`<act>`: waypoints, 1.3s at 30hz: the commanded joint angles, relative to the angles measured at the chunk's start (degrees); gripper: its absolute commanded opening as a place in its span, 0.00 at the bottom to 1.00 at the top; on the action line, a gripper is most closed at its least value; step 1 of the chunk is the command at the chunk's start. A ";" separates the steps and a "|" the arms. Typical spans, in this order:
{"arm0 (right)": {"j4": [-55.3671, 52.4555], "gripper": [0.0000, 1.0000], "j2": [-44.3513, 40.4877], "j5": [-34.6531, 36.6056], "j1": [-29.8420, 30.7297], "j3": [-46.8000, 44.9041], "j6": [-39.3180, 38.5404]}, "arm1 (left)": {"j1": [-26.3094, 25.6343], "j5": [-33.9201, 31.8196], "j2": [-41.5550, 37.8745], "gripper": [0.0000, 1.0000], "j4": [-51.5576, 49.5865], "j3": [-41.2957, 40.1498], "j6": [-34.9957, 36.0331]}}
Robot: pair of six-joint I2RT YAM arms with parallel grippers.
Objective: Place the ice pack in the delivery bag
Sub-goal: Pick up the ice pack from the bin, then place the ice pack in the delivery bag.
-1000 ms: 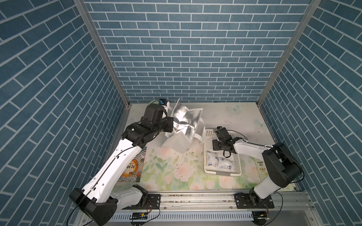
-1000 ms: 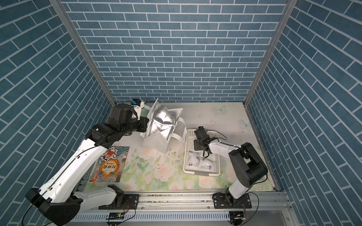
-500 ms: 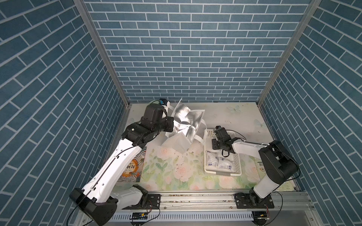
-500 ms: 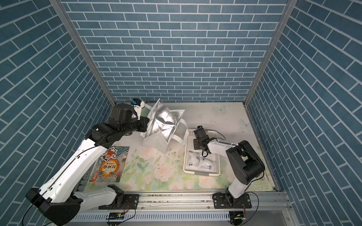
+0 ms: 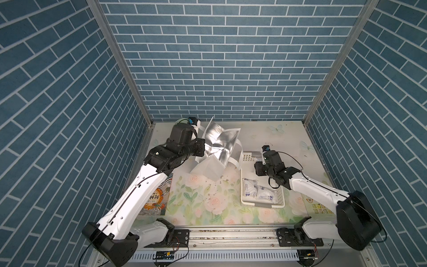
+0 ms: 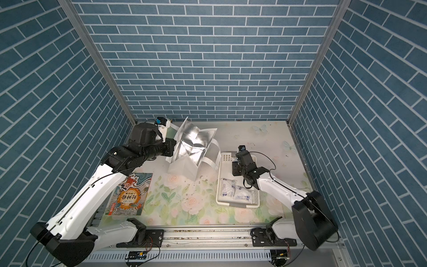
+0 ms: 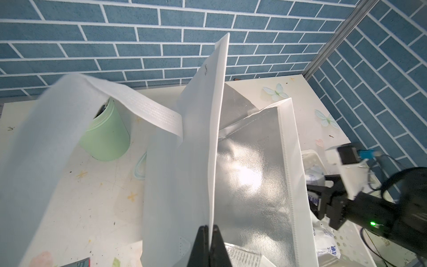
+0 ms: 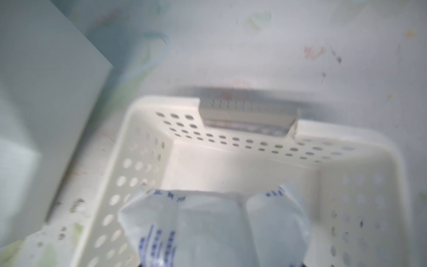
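The delivery bag (image 5: 219, 148) (image 6: 194, 148), white with silver foil lining, stands tilted and open at the back left in both top views. My left gripper (image 7: 209, 227) (image 5: 203, 148) is shut on the bag's near wall edge (image 7: 217, 138) and holds the mouth open. My right gripper (image 5: 260, 170) (image 6: 238, 170) hangs over the far half of the white perforated basket (image 5: 247, 157) (image 8: 161, 111). A white ice pack (image 8: 208, 226) with blue print fills the space between its jaws in the right wrist view. Its fingers are hidden behind the pack.
Two more ice packs (image 5: 250, 188) (image 5: 265, 196) lie in the basket's near half. A colourful book (image 5: 157, 198) lies at the left front. A green cup (image 7: 104, 136) stands behind the bag's strap handle (image 7: 143, 106). Blue brick walls enclose three sides.
My right gripper's jaws have narrowed onto the ice pack and the hand has shifted slightly over the basket. The left gripper keeps its hold on the bag.
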 commanded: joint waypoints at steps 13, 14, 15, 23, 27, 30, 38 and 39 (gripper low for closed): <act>-3.53 0.00 -5.24 -3.00 14.25 27.49 -6.11 | 0.21 3.30 -1.09 0.00 2.30 -0.82 -0.77; -4.08 0.00 -2.47 -2.91 15.00 30.00 -7.00 | 0.21 3.20 -1.07 0.00 2.24 -0.96 -0.79; -4.89 0.00 0.06 -2.93 15.75 32.53 -8.01 | 0.23 3.21 -1.01 0.00 2.12 -1.17 -0.80; -10.60 0.00 16.06 -2.26 18.46 46.26 -12.11 | 0.22 3.40 -0.97 0.00 2.11 -2.22 -1.47; -13.05 0.00 21.60 -5.27 19.06 49.58 -14.32 | 0.26 4.18 -0.36 0.00 1.89 -1.28 -0.96; -16.35 0.00 25.84 -5.71 19.35 52.86 -15.33 | 0.21 3.77 -0.88 0.00 1.05 -0.89 -1.09; -23.47 0.00 32.61 -9.89 21.10 58.22 -17.60 | 0.21 1.19 -1.12 0.00 1.97 -2.74 -1.16; -23.62 0.00 32.93 -10.48 21.49 57.97 -17.75 | 0.21 1.00 -0.99 0.00 2.08 -3.03 -1.30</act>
